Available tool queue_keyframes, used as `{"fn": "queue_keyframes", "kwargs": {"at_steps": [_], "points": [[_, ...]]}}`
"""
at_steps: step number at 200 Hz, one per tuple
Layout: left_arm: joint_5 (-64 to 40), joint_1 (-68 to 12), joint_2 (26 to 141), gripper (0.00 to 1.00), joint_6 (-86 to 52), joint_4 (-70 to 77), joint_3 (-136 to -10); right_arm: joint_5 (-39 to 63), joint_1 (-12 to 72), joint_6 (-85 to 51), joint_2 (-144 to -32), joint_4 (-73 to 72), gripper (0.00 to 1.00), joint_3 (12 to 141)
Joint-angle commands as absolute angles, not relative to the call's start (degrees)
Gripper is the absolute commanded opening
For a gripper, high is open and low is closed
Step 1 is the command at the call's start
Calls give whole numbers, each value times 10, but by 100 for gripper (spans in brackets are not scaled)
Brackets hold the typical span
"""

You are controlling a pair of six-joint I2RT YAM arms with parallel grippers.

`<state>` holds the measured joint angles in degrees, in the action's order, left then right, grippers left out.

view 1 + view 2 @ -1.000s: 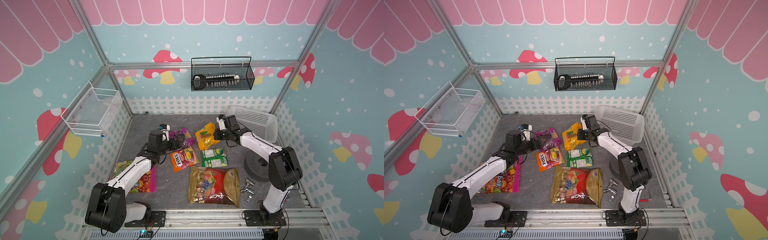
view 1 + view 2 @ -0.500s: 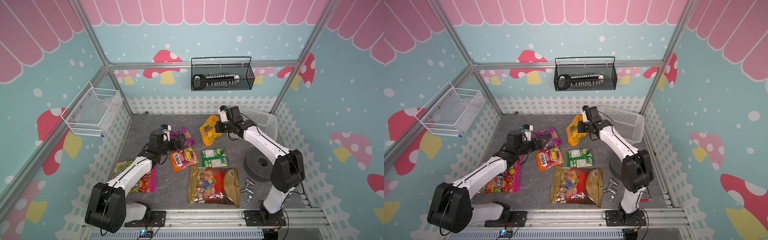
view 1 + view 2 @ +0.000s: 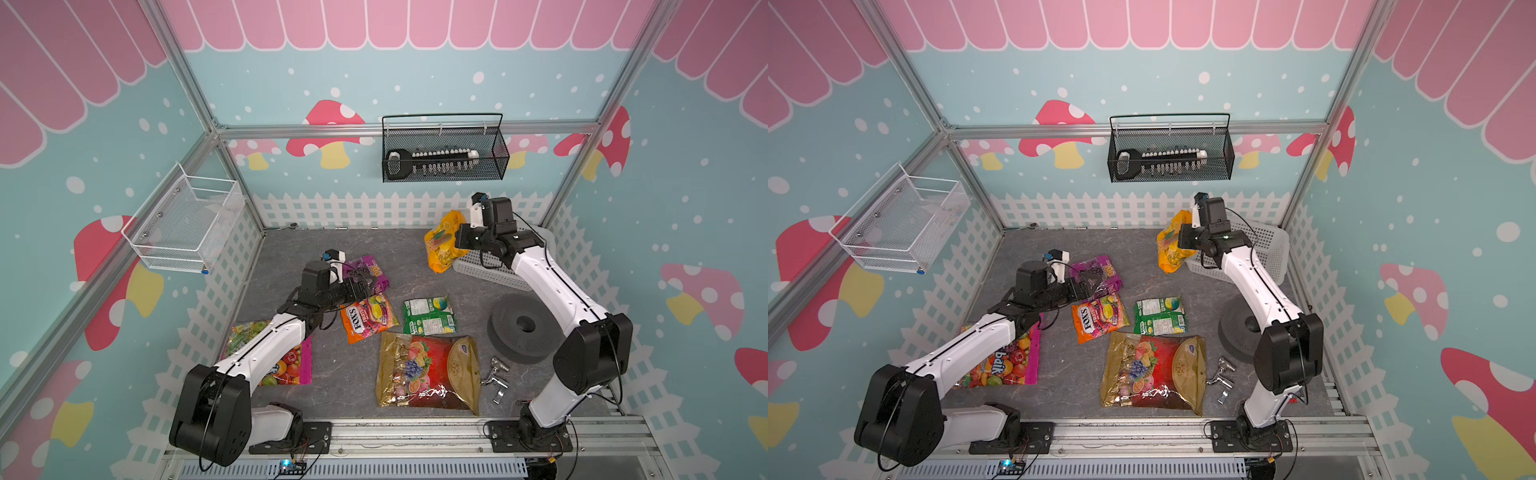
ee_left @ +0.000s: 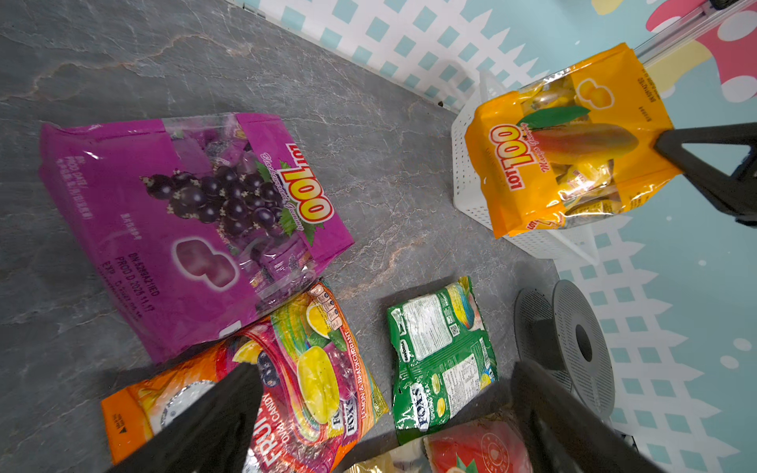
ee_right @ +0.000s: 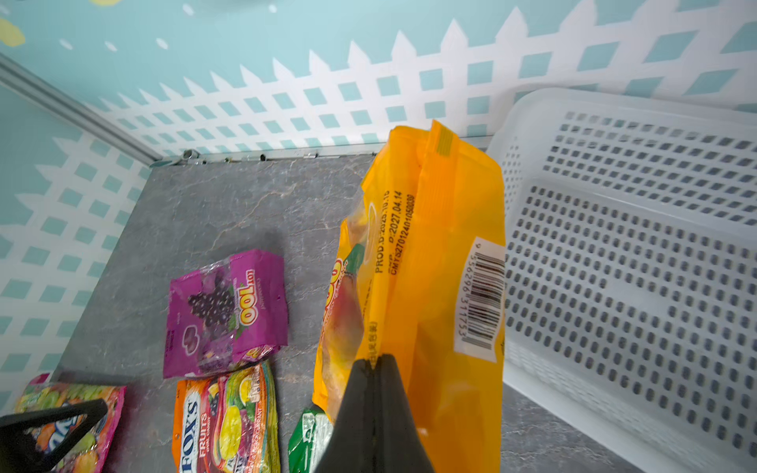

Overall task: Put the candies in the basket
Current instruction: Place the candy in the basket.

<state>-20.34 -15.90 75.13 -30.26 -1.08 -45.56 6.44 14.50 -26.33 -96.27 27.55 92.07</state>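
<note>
Right hand (image 5: 375, 362): you have it clamped on the glossy yellow-orange plastic candy bag (image 5: 430, 266), which hangs clear of the grey worktop (image 5: 225, 204), just beside the white perforated plastic basket (image 5: 635, 266).
Left hand (image 3: 359, 286): yours stands wide apart, empty, over the purple candy bag (image 4: 184, 229).

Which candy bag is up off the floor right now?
The yellow-orange mango bag, pinched in the right fingers and hanging next to the white basket. The other five bags lie on the floor.
</note>
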Motion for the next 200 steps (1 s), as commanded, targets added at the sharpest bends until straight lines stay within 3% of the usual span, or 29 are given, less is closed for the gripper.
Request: {"fn": "queue_keyframes", "kwargs": {"at_steps": [1, 86, 114, 150, 200], "points": [[-189, -163, 747, 99, -304, -13, -455, 62, 104, -280, -925, 235, 0, 941], [-195, -164, 750, 99, -306, -12, -457, 65, 0, -310, -946, 222, 0, 907], [-194, -164, 750, 99, -307, -12, -457, 91, 0, -317, -988, 193, 0, 893], [-189, -164, 747, 99, -307, -12, -454, 196, 6, -345, -1044, 131, 0, 885], [-183, -163, 745, 99, -306, -12, -453, 278, 60, -380, -1083, 73, 0, 914]]}}
